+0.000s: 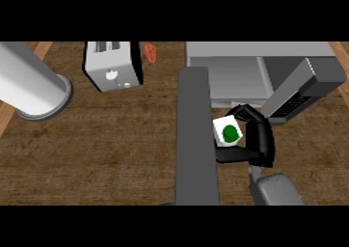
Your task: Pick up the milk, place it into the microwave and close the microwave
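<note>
Right black hand (252,140) grasps the white milk carton with green label (228,131), just before the open grey microwave (227,77); left hand unseen.

Brown wooden counter (113,144), toaster (112,65), grey cylinder (28,82), open microwave (262,72) standing on it

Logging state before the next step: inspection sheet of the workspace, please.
Surface: wooden counter, brown grain.
Job's things: milk, white carton with a green mark, held in front of the microwave; microwave door swung open toward the robot.
Clutter: toaster at the back; small red item beside it; grey cylinder at the left.
Hands: right hand curled round the milk; left hand not in view.
Cables: nothing seen.
Surroundings: nothing seen beyond the counter.
</note>
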